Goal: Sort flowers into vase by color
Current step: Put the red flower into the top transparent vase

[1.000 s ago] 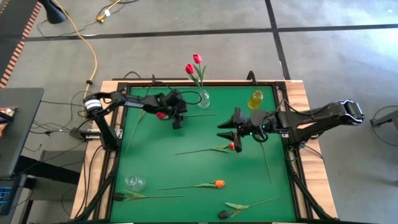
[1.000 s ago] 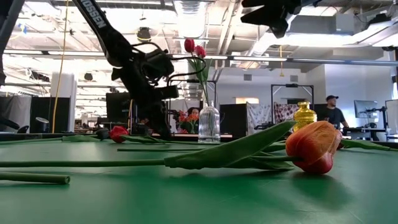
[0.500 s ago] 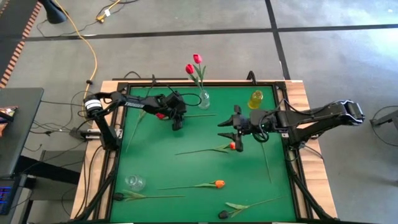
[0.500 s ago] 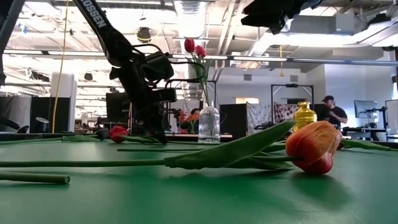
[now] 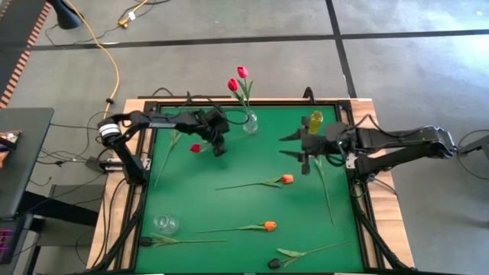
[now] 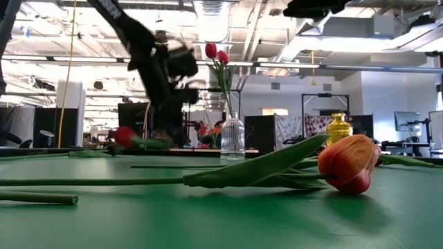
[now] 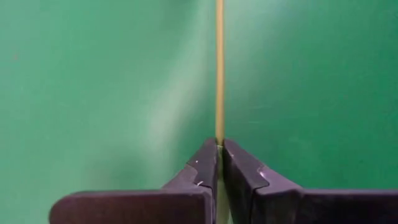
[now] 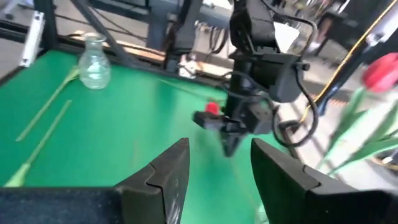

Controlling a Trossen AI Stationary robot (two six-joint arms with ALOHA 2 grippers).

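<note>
My left gripper (image 5: 219, 147) is shut on the stem of a red tulip, whose head (image 5: 196, 147) shows just left of it and also in the low view (image 6: 124, 135). A clear vase (image 5: 250, 122) at the far edge holds two red tulips (image 5: 238, 79). Beside it stands a yellow vase (image 5: 315, 121). My right gripper (image 5: 300, 147) hangs open in front of the yellow vase, with nothing between its fingers (image 8: 214, 168). Two orange tulips (image 5: 286, 179) (image 5: 269, 226) and a dark one (image 5: 273, 263) lie flat on the green mat. My left gripper pinches the red tulip's thin stem (image 7: 219, 134) between its two fingertips, a short way from the head. The fingers come steeply from above. The head end (image 8: 212, 109) is lifted clear of the mat, and the stem runs roughly level.
A second clear vase (image 5: 164, 224) stands near the left front corner, with another tulip (image 5: 179, 241) lying beside it. A loose stem (image 5: 325, 191) lies at the right. The mat's middle has an orange tulip on it. A black frame rims the table.
My left gripper has shut on the red tulip's stem and risen, lifting the head off the mat. My right gripper has drawn back toward the table's right and far edges, up and away from the orange tulip, and has rolled about its own axis.
</note>
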